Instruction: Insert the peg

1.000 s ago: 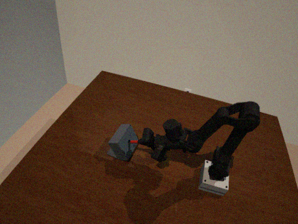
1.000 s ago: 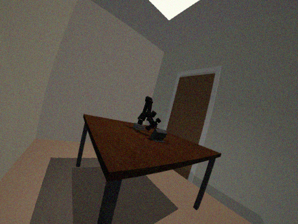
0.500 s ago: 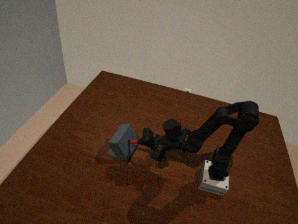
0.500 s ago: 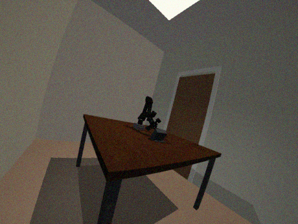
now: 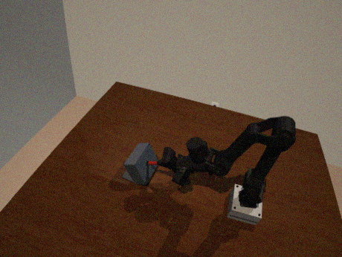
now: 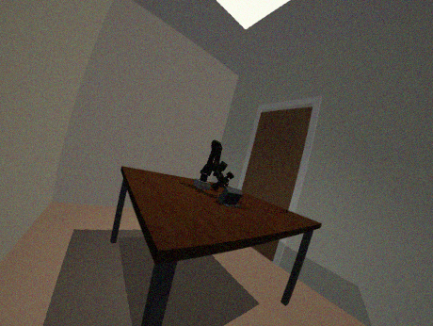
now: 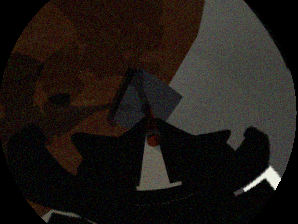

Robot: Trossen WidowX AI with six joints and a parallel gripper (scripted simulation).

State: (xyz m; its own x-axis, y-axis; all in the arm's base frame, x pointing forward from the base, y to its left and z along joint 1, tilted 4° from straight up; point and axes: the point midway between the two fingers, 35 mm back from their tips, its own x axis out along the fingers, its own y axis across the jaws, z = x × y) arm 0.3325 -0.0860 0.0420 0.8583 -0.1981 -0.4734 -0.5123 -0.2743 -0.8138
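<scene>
Dark brown wood-look table (image 5: 93,208), smooth, faintly glossy with soft shadows on it. Matt grey panel (image 5: 139,160), plain and plastic-like. Red peg (image 5: 152,163), matt, smooth. Black arm (image 5: 260,148) and gripper (image 5: 160,162), dull plastic or painted metal look. Pale grey base (image 5: 235,208), matt. Flat matt walls (image 5: 186,44); dark matt table legs (image 6: 159,292).

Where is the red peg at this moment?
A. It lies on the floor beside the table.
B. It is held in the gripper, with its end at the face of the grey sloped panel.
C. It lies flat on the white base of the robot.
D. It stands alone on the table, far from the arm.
B: in the top view the red peg sits in the closed gripper, its end at the grey panel's face.
</scene>
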